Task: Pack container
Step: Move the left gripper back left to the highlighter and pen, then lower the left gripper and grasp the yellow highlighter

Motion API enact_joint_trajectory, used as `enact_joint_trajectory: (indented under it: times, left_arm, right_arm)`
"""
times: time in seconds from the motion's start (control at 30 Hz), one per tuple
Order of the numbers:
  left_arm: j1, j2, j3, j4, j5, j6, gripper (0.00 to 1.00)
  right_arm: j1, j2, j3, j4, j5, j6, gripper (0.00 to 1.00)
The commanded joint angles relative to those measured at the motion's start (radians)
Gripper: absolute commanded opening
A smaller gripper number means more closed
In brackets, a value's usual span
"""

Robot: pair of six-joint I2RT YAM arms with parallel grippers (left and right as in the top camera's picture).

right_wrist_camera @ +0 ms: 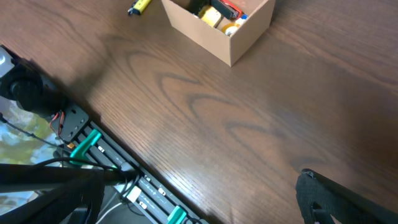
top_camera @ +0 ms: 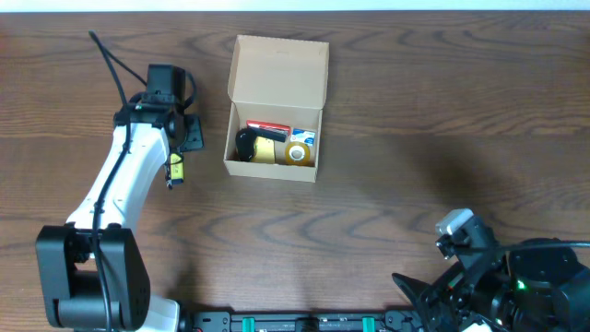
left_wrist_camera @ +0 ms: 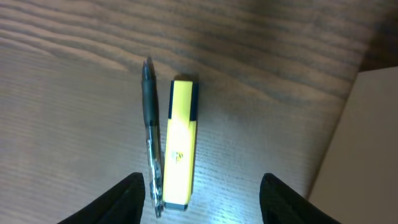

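1. The left gripper [left_wrist_camera: 202, 185] hangs released, its two dark fingers [left_wrist_camera: 124, 199] spread wide just above the table [top_camera: 415, 111].
2. Between those fingers, toward 12 o'clock in the left wrist view, a yellow highlighter [left_wrist_camera: 179, 146] lies flat. A dark pen [left_wrist_camera: 150, 124] lies along its 9 o'clock side, just beside it; neither is gripped.
3. At 3 o'clock in that view, a pale tan wall of the container [left_wrist_camera: 367, 143] shows near the highlighter.
4. From overhead, the container [top_camera: 277, 69] sits at 12 o'clock on the table with its flap lid open. It holds a yellow roll [top_camera: 297, 152], a red item [top_camera: 267, 124] and a black item [top_camera: 244, 140].
5. The right gripper [right_wrist_camera: 329, 193] is at 5 o'clock on the table, well apart from the container. It is released.
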Motion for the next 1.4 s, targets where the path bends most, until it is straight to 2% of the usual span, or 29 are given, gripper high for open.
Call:
enact_joint_trajectory:
  times: [0.0, 0.37, 0.63, 1.17, 1.37]
  left_arm:
    - [0.014, -0.001, -0.055, 0.052, 0.025, 0.037, 0.60]
    - [0.035, 0.004, -0.239, 0.320, 0.032, 0.047, 0.55]
    - [0.047, 0.060, -0.283, 0.433, 0.023, 0.038, 0.54]
    - [0.086, 0.089, -0.284, 0.466, 0.000, 0.039, 0.50]
    - [0.085, 0.130, -0.284, 0.470, 0.077, 0.036, 0.47]
  right_arm:
    - [0.000, 0.000, 0.001, 0.000, -0.008, 0.006, 0.99]
    - [0.000, 0.000, 0.001, 0.000, -0.008, 0.006, 0.99]
    - [0.000, 0.000, 0.001, 0.000, -0.008, 0.006, 0.99]
    - [0.000, 0.000, 0.001, 0.000, -0.008, 0.006, 0.99]
    - [0.000, 0.000, 0.001, 0.000, -0.008, 0.006, 0.99]
